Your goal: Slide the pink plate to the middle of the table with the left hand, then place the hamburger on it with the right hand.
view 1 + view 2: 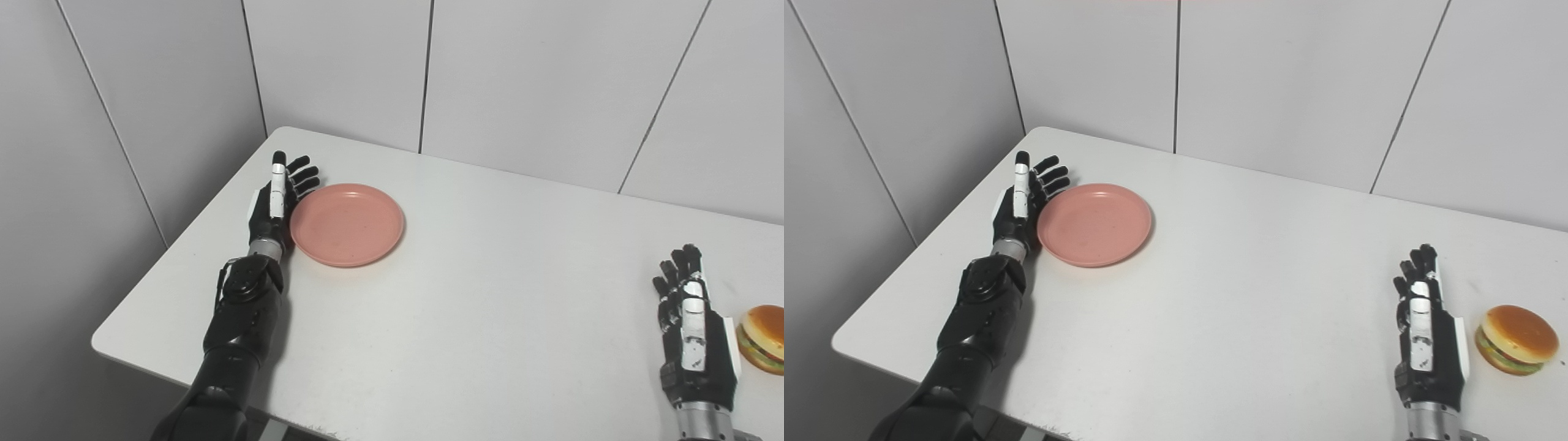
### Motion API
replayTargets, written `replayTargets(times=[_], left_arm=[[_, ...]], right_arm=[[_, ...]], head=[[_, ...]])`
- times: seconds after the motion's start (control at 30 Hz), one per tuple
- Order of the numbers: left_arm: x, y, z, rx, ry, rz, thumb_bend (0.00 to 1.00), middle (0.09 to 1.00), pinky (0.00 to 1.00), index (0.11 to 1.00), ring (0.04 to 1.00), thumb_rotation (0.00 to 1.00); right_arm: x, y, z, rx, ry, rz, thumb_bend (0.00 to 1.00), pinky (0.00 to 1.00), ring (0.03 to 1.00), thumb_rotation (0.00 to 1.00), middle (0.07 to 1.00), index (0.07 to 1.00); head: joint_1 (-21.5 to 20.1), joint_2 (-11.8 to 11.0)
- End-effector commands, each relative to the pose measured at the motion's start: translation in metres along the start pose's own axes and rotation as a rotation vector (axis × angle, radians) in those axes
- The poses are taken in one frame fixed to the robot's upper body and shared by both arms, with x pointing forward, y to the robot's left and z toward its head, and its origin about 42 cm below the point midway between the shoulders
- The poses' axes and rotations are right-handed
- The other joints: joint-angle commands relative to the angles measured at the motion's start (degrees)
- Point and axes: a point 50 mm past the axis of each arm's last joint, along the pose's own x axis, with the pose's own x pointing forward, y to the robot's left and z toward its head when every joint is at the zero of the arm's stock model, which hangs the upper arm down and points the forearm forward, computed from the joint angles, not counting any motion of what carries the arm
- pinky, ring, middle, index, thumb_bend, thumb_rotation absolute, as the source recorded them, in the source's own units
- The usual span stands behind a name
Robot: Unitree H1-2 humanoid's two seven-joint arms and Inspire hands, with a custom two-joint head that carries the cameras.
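Note:
A round pink plate (346, 223) lies on the white table (490, 275) at the far left. My left hand (277, 199) stands on edge right beside the plate's left rim, open, fingers straight and pointing away from me, palm toward the plate. Whether it touches the rim I cannot tell. A toy hamburger (1516, 339) sits near the table's right front edge. My right hand (1427, 324) rests open just left of the hamburger, a small gap between them, holding nothing.
Grey wall panels (429, 73) close the table at the back and on the left. The table's left edge (184, 233) runs close to the left of my left hand. The front edge is near both forearms.

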Motion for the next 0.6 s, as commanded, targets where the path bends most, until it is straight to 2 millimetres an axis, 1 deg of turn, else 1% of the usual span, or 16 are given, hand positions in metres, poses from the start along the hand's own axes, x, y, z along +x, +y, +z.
replayTargets(times=[0.0,0.17,0.2,0.3,0.4,0.43,0.5,0.57], left_arm=[[0.004,-0.018,0.008,0.006,-0.006,-0.046,0.91,0.768,0.75,0.748,0.786,0.96],[-0.003,-0.044,0.004,0.024,0.016,-0.086,0.89,0.763,0.75,0.742,0.779,0.96],[-0.004,-0.049,0.003,0.029,0.019,-0.092,0.89,0.759,0.74,0.741,0.775,0.98],[-0.007,-0.061,-0.001,0.022,0.025,-0.124,0.89,0.757,0.73,0.741,0.775,0.99],[-0.01,-0.073,-0.007,0.009,0.037,-0.168,0.91,0.764,0.72,0.746,0.779,0.98],[-0.011,-0.077,-0.008,0.002,0.042,-0.174,0.91,0.761,0.72,0.74,0.777,0.97],[-0.013,-0.085,-0.012,-0.008,0.053,-0.186,0.91,0.754,0.71,0.729,0.771,0.95],[-0.014,-0.091,-0.014,-0.005,0.057,-0.198,0.9,0.751,0.71,0.724,0.77,0.96]], right_arm=[[-0.008,0.002,-0.007,0.014,0.024,-0.003,0.55,1.0,1.0,0.9,1.0,1.0],[-0.007,0.004,-0.007,0.02,0.022,0.008,0.54,1.0,1.0,0.9,1.0,1.0],[-0.007,0.004,-0.007,0.019,0.022,0.008,0.56,1.0,1.0,0.89,1.0,1.0],[-0.005,0.007,-0.011,0.029,0.023,0.01,0.59,1.0,1.0,0.88,1.0,1.0],[-0.004,0.009,-0.011,0.026,0.021,0.009,0.6,1.0,1.0,0.88,1.0,1.0],[-0.004,0.009,-0.011,0.025,0.021,0.008,0.6,1.0,1.0,0.89,1.0,1.0],[-0.004,0.011,-0.011,0.029,0.021,0.01,0.6,1.0,1.0,0.88,1.0,1.0],[-0.004,0.013,-0.01,0.023,0.024,0.006,0.59,1.0,1.0,0.89,1.0,1.0]], head=[[-0.1,0.0],[-0.3,0.2],[-0.5,0.2],[-1.2,0.4],[-2.9,0.8],[-2.9,0.8],[-4.7,1.2],[-6.9,1.5]])
